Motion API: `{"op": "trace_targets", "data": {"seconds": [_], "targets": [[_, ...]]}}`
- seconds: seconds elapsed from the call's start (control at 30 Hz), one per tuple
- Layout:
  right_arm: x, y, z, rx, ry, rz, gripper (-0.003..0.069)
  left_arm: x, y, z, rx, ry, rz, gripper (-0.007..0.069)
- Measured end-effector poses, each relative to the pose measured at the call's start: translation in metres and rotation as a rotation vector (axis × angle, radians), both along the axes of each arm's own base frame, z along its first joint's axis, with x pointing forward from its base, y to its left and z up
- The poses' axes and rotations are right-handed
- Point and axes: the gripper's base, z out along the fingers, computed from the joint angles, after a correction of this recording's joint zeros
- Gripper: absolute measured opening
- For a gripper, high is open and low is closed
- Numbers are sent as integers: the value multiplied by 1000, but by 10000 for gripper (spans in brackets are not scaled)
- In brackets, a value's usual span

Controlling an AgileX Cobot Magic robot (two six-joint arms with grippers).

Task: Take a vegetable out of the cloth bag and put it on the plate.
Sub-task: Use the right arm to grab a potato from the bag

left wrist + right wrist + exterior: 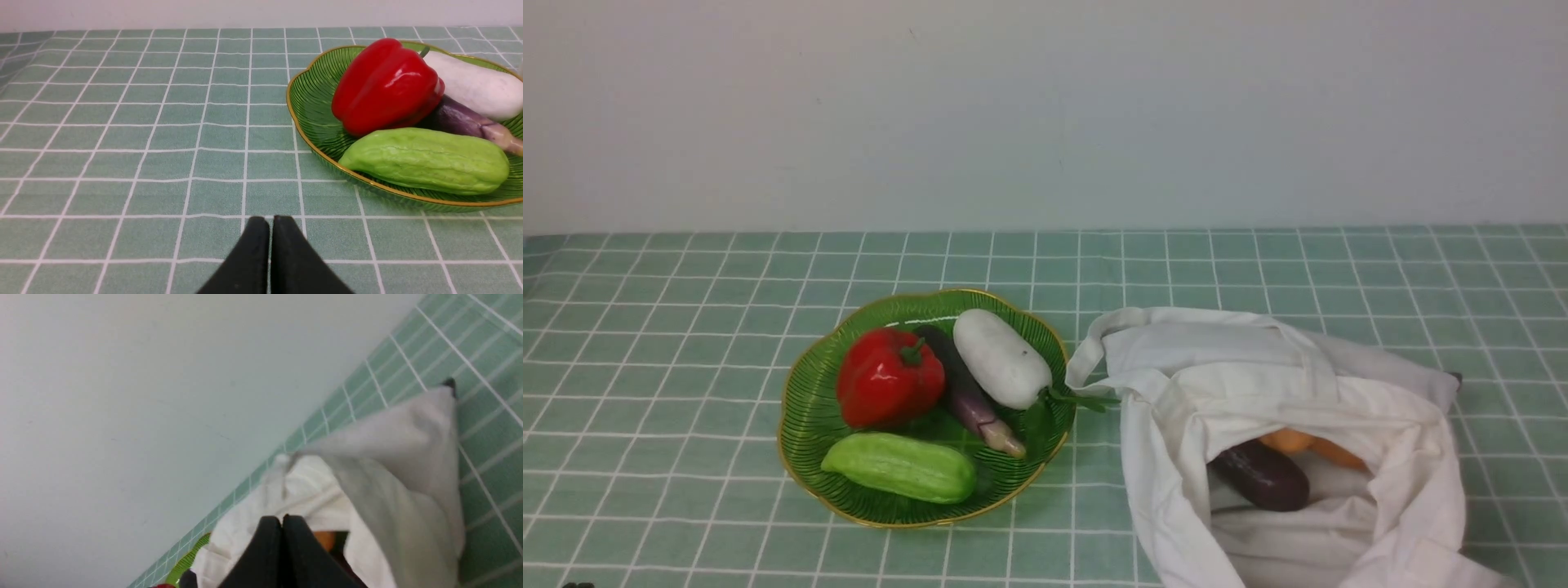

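In the front view, your cloth bag [1258, 392] lies at the robot's right of the plate [805, 408], its mouth open towards you. The step in hand, I'd judge, is getting the right gripper into that mouth. Come in steeply over the opening, clear of the slack rim and the strap, and open the claw only once you're lined up, so that it doesn't snag cloth. Your vegetable [1338, 454] appears to be the brownish-orange piece inside the bag, beside the rounder orange one [1286, 441], with the stubby purple eggplant [1262, 475] just nearer you. Only part of it shows under the fold; it looks smooth, dull and longish, and its far end is hidden. Grip it across its narrow width, and check that no cloth is pinched before you lift. In the left wrist view, the left gripper [270, 222] has its fingers together with nothing between them, near the dish with its red pepper [388, 87] and green gourd [427, 161]; you can leave that arm out of this. In the right wrist view, the right gripper [282, 520] is closed and holding nothing, with the bag's cloth beyond it. An orange patch [325, 540] peeks out beside the fingers, but you can't tell which vegetable that is.
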Motion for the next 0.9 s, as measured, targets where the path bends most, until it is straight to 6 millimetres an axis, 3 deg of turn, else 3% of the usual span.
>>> {"op": "trace_targets", "data": {"seconds": [0.03,0.07,0.1,0.13,0.3,0.4,0.47,0.7,0.87,0.9], "targets": [[-5,1,29,-92,-73,14,-15,0,0,0,0,0,0,-8],[-4,1,29,-92,-67,14,-15,0,0,0,0,0,0,-8],[-6,2,47,-163,-95,25,-15,0,0,0,0,0,0,-8],[-1,4,76,-304,-60,66,-15,0,0,0,0,0,0,-8],[40,11,102,-481,262,238,-15,0,0,0,0,0,0,-8],[75,16,89,-500,508,391,-15,0,0,0,0,0,0,-8],[98,25,68,-475,653,556,-15,0,0,0,0,0,0,-8],[130,50,33,-470,736,754,13,0,0,0,0,0,0,-8],[147,71,7,-578,788,772,85,0,0,0,0,0,0,-8],[155,76,-4,-618,809,746,127,0,0,0,0,0,0,-8]]}}
